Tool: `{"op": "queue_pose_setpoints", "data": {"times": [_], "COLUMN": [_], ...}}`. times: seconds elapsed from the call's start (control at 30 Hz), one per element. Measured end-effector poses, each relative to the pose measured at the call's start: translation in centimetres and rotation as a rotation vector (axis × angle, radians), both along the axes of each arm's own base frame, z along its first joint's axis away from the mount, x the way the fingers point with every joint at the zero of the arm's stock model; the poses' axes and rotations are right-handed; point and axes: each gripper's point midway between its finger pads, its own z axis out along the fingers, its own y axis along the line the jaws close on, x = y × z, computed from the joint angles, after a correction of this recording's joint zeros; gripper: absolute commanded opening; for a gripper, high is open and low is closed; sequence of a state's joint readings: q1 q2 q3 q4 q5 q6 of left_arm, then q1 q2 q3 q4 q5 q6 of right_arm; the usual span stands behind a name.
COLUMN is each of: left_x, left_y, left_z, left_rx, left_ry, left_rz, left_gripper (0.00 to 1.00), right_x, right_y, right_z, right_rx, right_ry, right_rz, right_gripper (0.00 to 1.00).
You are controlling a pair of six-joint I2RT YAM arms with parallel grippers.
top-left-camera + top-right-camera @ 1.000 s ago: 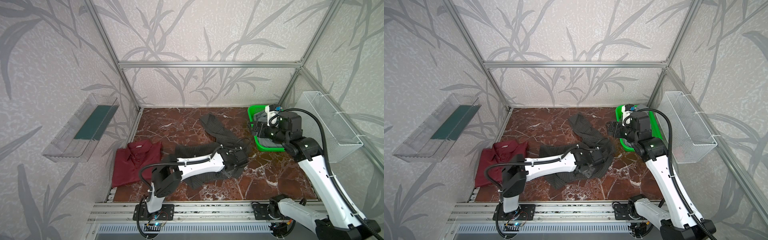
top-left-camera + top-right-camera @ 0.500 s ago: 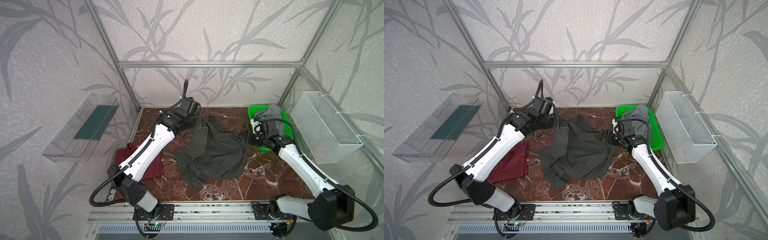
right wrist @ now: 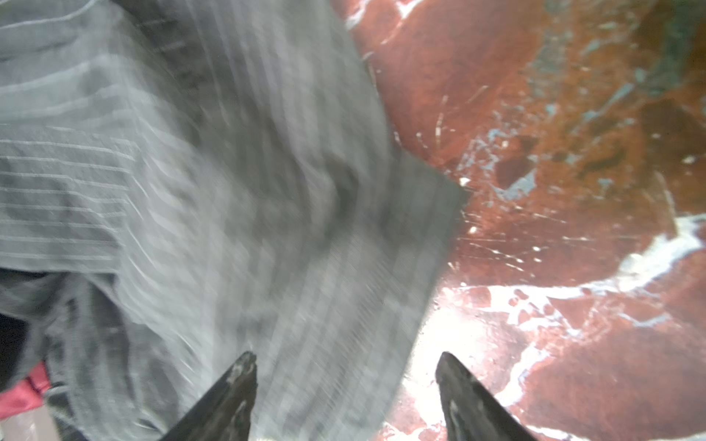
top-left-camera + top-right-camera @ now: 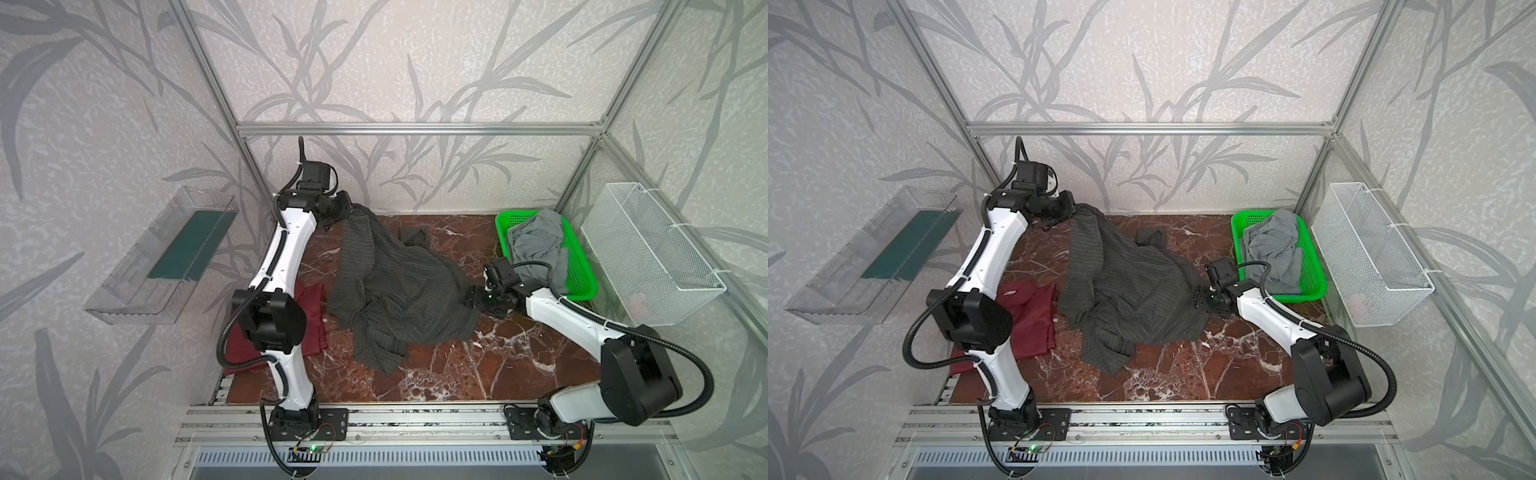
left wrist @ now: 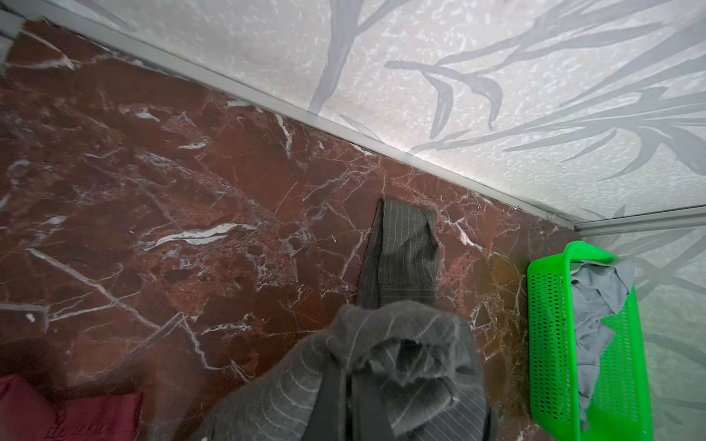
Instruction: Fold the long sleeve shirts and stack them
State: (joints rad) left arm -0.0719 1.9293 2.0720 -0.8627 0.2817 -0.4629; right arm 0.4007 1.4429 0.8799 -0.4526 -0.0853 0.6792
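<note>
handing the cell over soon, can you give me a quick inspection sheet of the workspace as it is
surface: red-brown marble tabletop
job's things: charcoal pinstriped shirt crumpled mid-table, one end lifted; maroon shirt lying at left, partly behind left arm
clutter: grey cloth heaped in green basket
grippers: left end effector shut on the charcoal shirt's lifted end; right end effector open, astride its right edge
cables: black conduit loops off both arms, no snag seen
surroundings: clear bin on left wall, white wire basket on right wall

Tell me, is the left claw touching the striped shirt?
Touching. In a top view the left gripper pinches a raised edge of the striped shirt; the left wrist view shows cloth bunched there.
</note>
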Motion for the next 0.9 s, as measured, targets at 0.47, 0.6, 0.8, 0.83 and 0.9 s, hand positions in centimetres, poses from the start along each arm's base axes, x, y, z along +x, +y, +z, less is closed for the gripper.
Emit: {"op": "queue_pose_setpoints", "data": {"times": [0.47, 0.6, 0.8, 0.83, 0.9], "left_x": [0.4, 0.0, -0.6, -0.7, -1.2], "left_y": [-0.6, -0.4, -0.3, -0.4, -0.4], "left_z": [-2.2, -2.2, -2.3, -2.4, -2.6], "left_rx": [-0.042, -0.046, -0.086, -0.095, -0.116], "left_ry": [0.056, 0.057, 0.061, 0.062, 0.069], "left_rz": [-0.033, -0.027, -0.020, -0.019, -0.013], "left_gripper": [0.00, 0.00, 0.00, 0.00, 0.00], "right_x": [-0.8, -0.5, 1.6, 2.1, 3.0], "right_y": [2.0, 1.7, 1.9, 1.9, 2.0], "right_z": [-4.7, -5.1, -5.8, -5.8, -5.8], "right_rx": [-0.060, -0.078, -0.108, -0.112, -0.112], "right_ry": [0.082, 0.081, 0.066, 0.060, 0.048], "right_rz": [0.051, 0.021, -0.008, -0.011, -0.016], "right_gripper": [0.62, 0.53, 0.27, 0.23, 0.11]}}
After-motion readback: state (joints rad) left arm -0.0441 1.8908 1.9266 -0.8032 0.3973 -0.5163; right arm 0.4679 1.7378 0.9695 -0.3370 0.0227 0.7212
